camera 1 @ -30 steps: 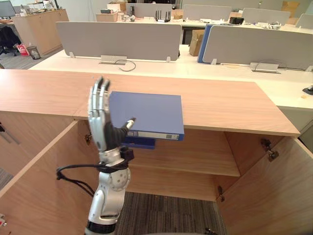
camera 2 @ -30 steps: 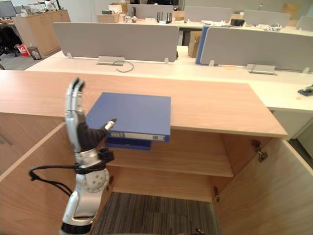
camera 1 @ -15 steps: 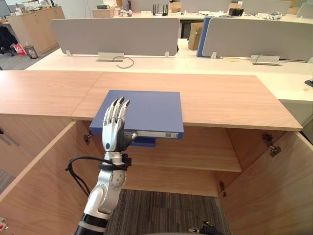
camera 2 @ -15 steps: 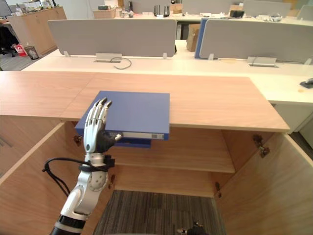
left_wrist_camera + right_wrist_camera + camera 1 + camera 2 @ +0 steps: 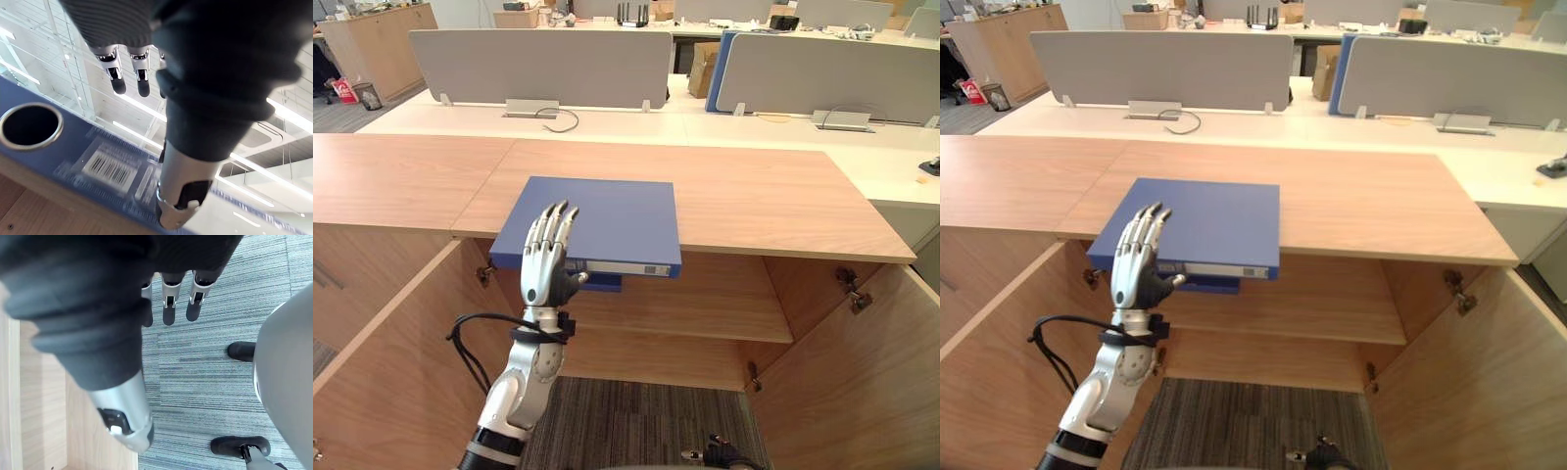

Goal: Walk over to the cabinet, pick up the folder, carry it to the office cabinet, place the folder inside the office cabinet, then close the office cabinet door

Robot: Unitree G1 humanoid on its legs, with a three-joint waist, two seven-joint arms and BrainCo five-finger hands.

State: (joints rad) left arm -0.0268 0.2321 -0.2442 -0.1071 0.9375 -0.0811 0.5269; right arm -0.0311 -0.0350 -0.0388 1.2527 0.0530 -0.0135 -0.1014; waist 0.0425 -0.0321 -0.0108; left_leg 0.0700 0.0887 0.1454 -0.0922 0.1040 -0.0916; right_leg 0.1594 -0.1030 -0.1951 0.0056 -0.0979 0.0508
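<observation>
Carpet (image 5: 215,382) is what I see beneath the right hand (image 5: 168,308), its fingers hanging straight and a little apart with nothing in them. The left hand (image 5: 543,264) stands upright before the cabinet (image 5: 754,206), fingers straight and close together over the near left corner of the blue folder (image 5: 607,220), thumb out toward its spine; I cannot tell whether it touches. The folder lies flat on the cabinet's top, its near edge overhanging the shelf (image 5: 705,313) between the open doors (image 5: 852,382), with grey desk dividers (image 5: 543,69) beyond.
</observation>
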